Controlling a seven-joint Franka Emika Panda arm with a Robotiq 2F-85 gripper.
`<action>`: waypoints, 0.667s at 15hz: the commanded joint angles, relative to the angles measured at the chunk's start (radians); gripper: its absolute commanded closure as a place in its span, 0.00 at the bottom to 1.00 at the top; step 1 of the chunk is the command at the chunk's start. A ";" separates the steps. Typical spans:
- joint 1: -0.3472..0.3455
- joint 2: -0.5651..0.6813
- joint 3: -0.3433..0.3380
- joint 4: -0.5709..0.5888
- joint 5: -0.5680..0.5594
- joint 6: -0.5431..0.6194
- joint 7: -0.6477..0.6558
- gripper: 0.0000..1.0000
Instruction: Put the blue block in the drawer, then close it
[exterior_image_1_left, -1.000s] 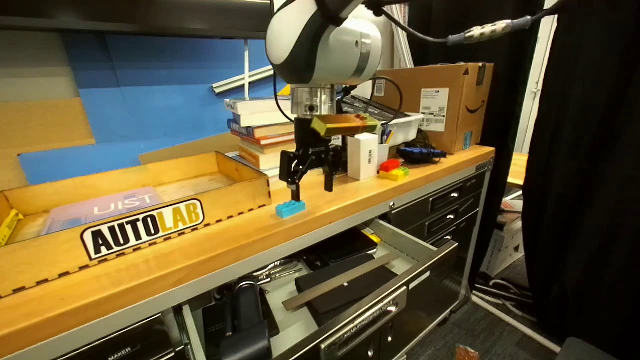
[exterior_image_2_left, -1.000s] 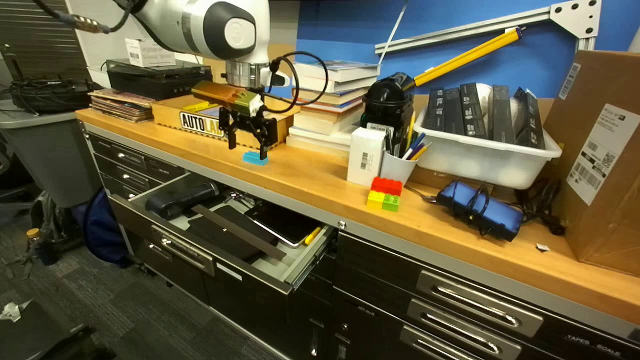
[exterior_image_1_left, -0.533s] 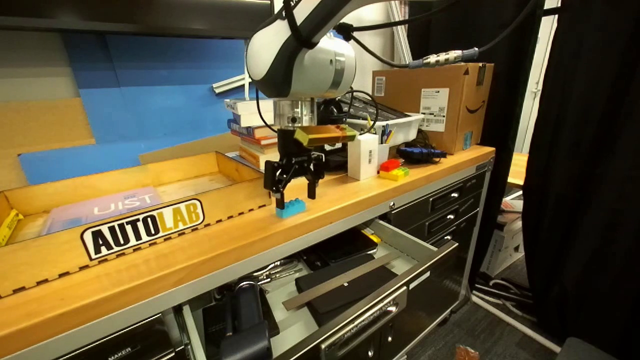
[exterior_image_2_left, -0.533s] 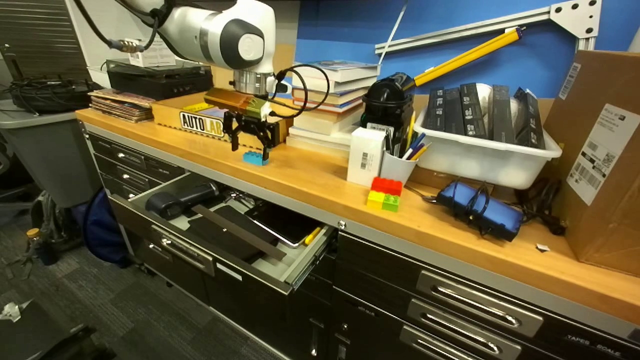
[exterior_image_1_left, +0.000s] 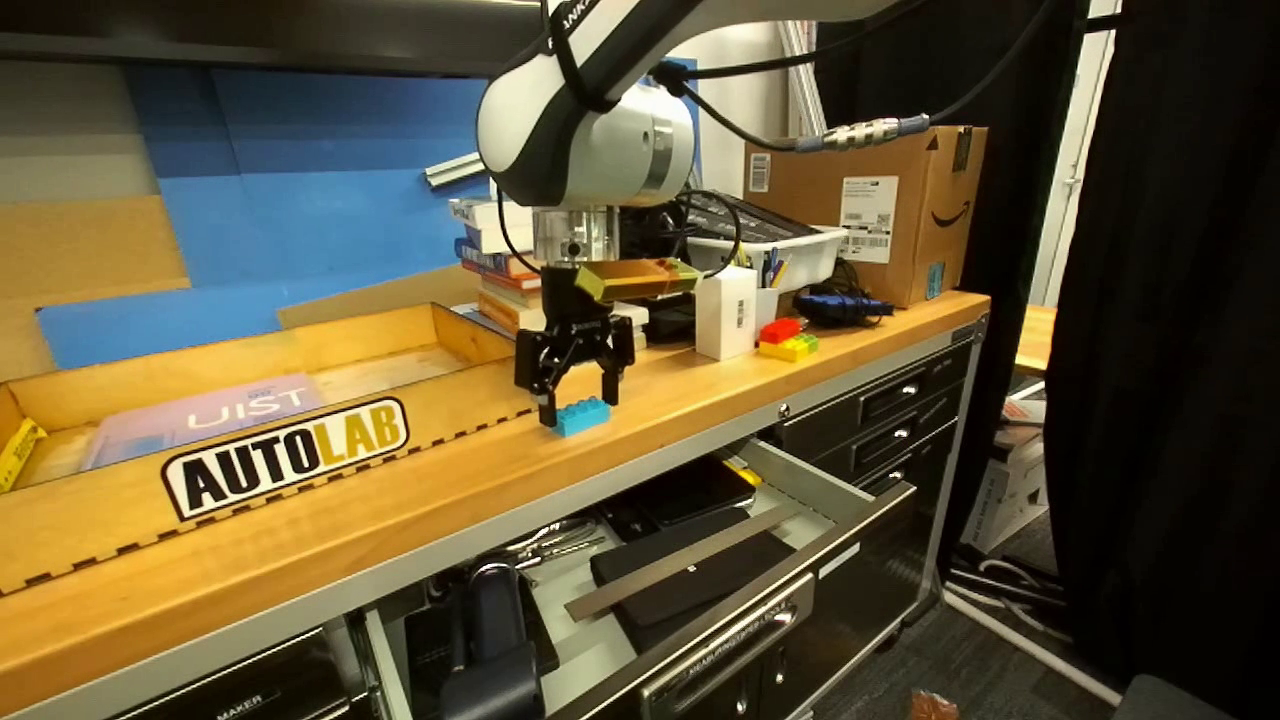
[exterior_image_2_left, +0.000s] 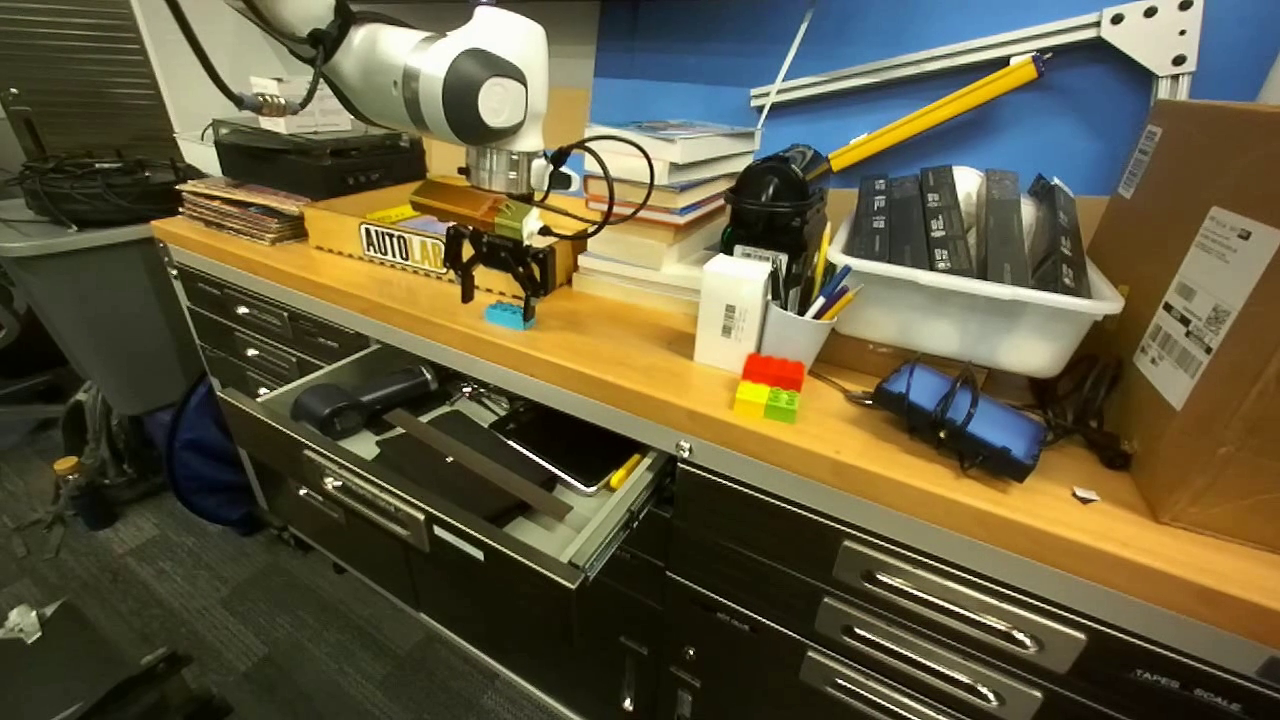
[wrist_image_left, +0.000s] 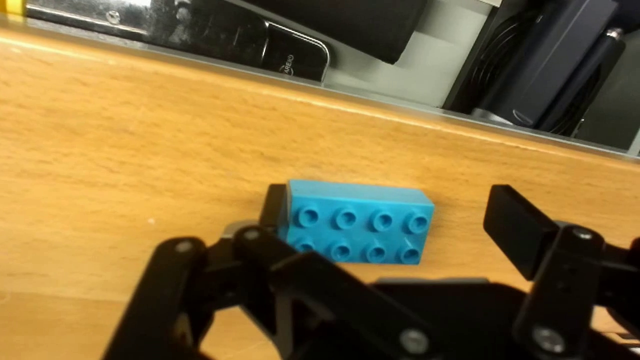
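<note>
Wrist view: the gripper (wrist_image_left: 396, 220) is spread wide, low over the worktop (wrist_image_left: 125, 150). Ahead of it the worktop's front edge (wrist_image_left: 310, 94) crosses obliquely; past that edge the drawer (wrist_image_left: 435, 60) stands open. The blue block (wrist_image_left: 357, 227) lies lengthwise between the fingers: one end sits right at one finger, contact not determinable; a gap separates the other end from the opposite finger. In an exterior view, the AUTOLAB tray (exterior_image_1_left: 465, 400) limits room on one flank, near the gripper; on the other flank a stretch of worktop extends to the white box (exterior_image_1_left: 725, 312). The block rests on the worktop, under the palm, and the drawer is lower, toward the front. In an exterior view, the books (exterior_image_2_left: 690, 180) are stacked behind the gripper; a strip of worktop separates the block at its fingertips from the edge and drawer.
</note>
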 joint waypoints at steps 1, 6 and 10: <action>0.014 0.021 -0.006 0.031 -0.018 0.018 0.012 0.00; 0.030 0.030 -0.015 0.020 -0.048 0.085 0.054 0.00; 0.044 0.032 -0.025 0.008 -0.094 0.131 0.098 0.34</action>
